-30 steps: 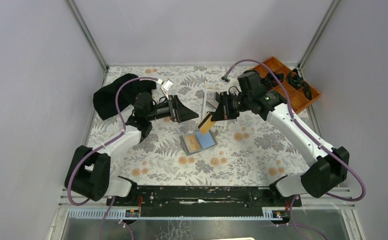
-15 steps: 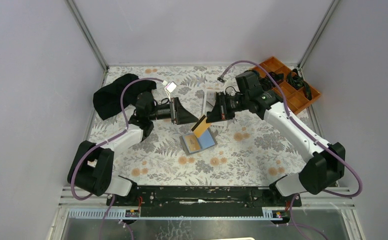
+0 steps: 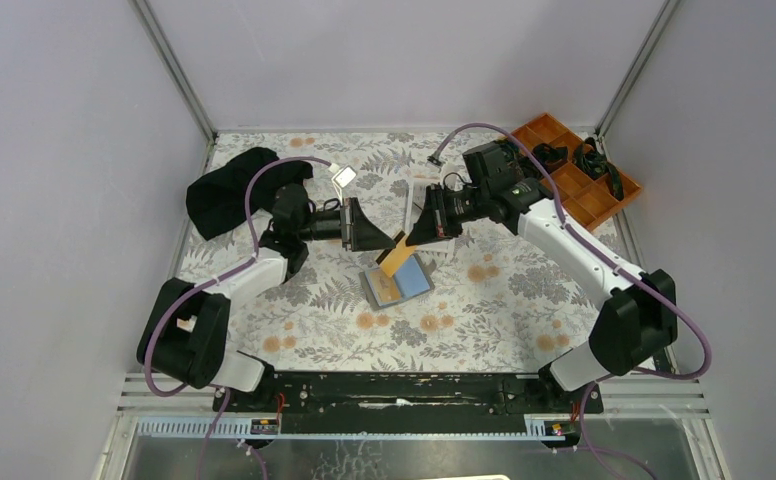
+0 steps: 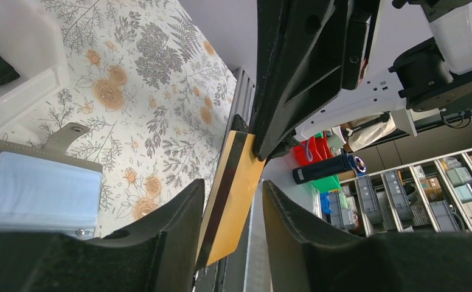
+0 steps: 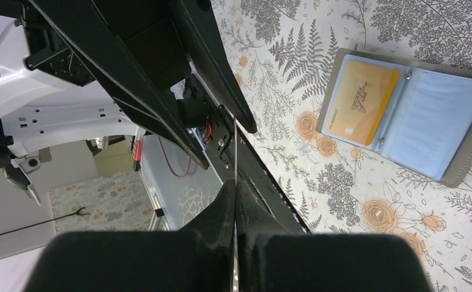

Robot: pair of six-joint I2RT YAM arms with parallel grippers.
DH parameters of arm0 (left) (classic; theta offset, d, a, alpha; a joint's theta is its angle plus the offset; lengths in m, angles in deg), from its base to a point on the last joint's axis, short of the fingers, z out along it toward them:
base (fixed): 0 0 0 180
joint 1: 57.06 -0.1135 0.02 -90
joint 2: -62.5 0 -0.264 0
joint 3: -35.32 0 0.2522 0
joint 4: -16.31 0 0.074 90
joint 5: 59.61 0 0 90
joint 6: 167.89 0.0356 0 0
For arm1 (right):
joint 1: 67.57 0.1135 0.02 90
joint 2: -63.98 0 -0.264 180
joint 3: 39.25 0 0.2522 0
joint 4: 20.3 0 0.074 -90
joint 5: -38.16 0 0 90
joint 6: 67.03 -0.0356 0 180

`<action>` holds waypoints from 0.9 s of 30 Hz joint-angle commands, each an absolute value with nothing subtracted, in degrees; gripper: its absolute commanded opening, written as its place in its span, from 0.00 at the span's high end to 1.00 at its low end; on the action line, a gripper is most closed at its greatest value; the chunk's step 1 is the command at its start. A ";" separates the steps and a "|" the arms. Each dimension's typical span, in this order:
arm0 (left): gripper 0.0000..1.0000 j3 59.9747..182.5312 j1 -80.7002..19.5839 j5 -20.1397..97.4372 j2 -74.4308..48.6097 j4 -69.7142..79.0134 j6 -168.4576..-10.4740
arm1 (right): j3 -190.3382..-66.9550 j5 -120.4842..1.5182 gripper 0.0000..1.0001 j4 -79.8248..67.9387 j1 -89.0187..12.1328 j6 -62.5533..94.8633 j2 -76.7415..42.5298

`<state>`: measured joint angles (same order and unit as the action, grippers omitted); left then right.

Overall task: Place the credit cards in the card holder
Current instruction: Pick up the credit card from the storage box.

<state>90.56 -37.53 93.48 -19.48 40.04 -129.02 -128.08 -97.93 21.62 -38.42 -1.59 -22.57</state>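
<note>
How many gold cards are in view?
2. One gold card sits in the open card holder; the other gold card is pinched by the right claw, its free end inside the left claw. More may be hidden.

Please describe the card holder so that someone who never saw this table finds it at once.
Start at the flowered table; near its middle, between the arms, lies the card holder, open like a book. Nothing else there is grey outside and pale blue inside, with a gold card in one half.

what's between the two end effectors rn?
The orange-gold credit card: right end effector pinches one end, the other sits between open fingers of the left end effector. Clearest in left wrist view.
</note>
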 commanded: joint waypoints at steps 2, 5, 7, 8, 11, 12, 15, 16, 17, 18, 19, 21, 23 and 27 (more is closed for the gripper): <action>0.58 89.76 -37.28 96.53 -20.30 43.42 -129.29 | -128.49 -101.20 1.00 19.51 -38.21 -2.33 -23.37; 0.64 89.37 -37.28 97.10 -20.33 43.37 -129.23 | -128.85 -101.59 1.00 19.37 -38.46 -2.36 -24.00; 0.66 89.10 -37.33 97.39 -20.35 43.40 -129.21 | -129.09 -101.88 1.00 19.43 -38.80 -2.30 -24.30; 0.66 88.92 -37.29 97.53 -20.36 43.41 -129.21 | -129.33 -102.12 1.00 19.39 -39.02 -2.34 -24.42; 0.69 88.57 -37.28 97.81 -20.33 43.58 -129.30 | -129.37 -103.12 1.00 18.92 -39.61 -2.50 -24.91; 0.69 88.45 -37.28 97.86 -20.42 43.66 -129.30 | -129.49 -103.41 1.00 18.79 -39.73 -2.58 -25.19; 0.70 88.21 -37.28 97.99 -20.49 43.84 -129.52 | -129.61 -103.74 1.00 18.25 -40.08 -2.73 -25.70; 0.70 88.20 -37.28 98.05 -20.51 43.92 -129.63 | -129.66 -103.87 1.00 18.05 -40.14 -2.85 -25.90; 0.70 88.12 -37.28 98.14 -20.55 43.94 -129.72 | -129.65 -104.07 1.00 17.86 -40.28 -2.87 -26.04; 0.70 88.01 -37.28 98.11 -20.53 44.02 -129.72 | -129.72 -104.33 1.00 17.64 -40.40 -2.92 -26.22; 0.70 87.97 -37.28 98.21 -20.56 44.09 -129.79 | -129.77 -104.41 1.00 17.63 -40.44 -2.95 -26.35; 0.69 87.78 -37.28 98.20 -20.53 44.35 -129.89 | -129.99 -104.55 1.00 17.51 -40.71 -2.96 -26.54; 0.69 87.59 -37.39 98.33 -20.61 44.38 -129.99 | -130.01 -104.81 1.00 17.39 -40.92 -2.96 -26.71; 0.68 87.11 -37.39 98.12 -20.80 44.75 -130.13 | -130.10 -105.09 1.00 17.15 -41.09 -3.04 -27.03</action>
<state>88.09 -37.55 95.66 -20.18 40.61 -129.39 -128.08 -104.03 20.36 -40.26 -2.55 -26.68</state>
